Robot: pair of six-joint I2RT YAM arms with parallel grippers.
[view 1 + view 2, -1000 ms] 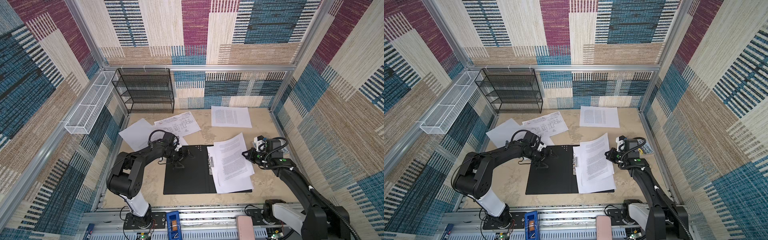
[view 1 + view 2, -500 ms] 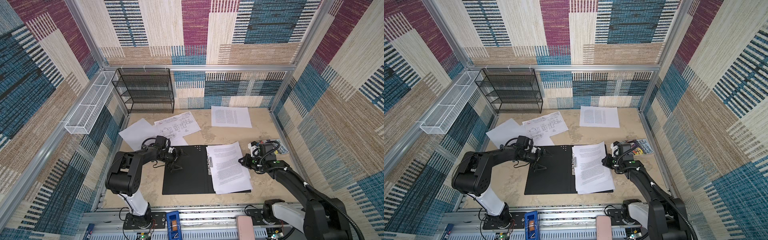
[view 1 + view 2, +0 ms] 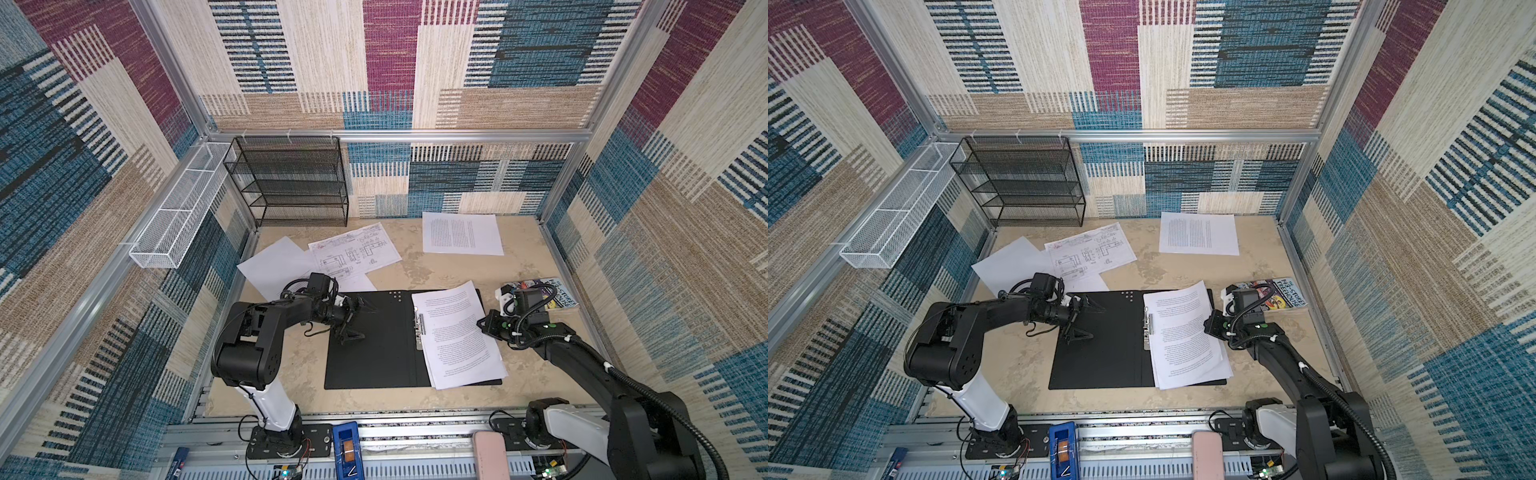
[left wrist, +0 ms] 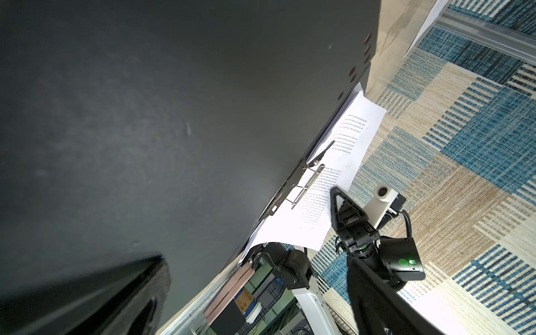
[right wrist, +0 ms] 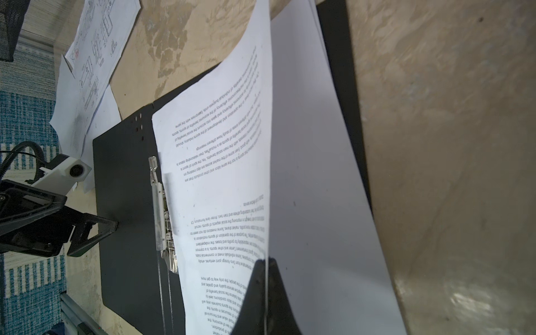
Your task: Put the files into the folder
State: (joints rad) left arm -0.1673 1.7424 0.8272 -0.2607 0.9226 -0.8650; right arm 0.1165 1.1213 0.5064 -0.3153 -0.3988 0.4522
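Observation:
The folder [image 3: 374, 357] lies open and flat mid-table, black inside up, with its metal clip [image 3: 419, 328] at the spine. A printed file sheet [image 3: 453, 328] rests over blank sheets [image 5: 313, 203] on the folder's right half. My right gripper [image 3: 482, 322] [image 5: 265, 278] is shut on that printed sheet's right edge, which is lifted a little. My left gripper [image 3: 359, 322] stands open over the folder's left flap, holding nothing. More files lie behind: a blank sheet [image 3: 270, 270], a drawing sheet [image 3: 353, 249] and a printed sheet [image 3: 461, 233].
A colourful paperback book [image 3: 552, 293] lies by the right wall, just behind my right wrist. A black mesh shelf rack [image 3: 291, 183] stands at the back left, and a white wire basket [image 3: 178, 216] hangs on the left wall.
The right gripper has brought the printed sheet down from a raised, tilted pose until it lies nearly flat beside the clip. The left gripper stayed open at the folder's left flap.

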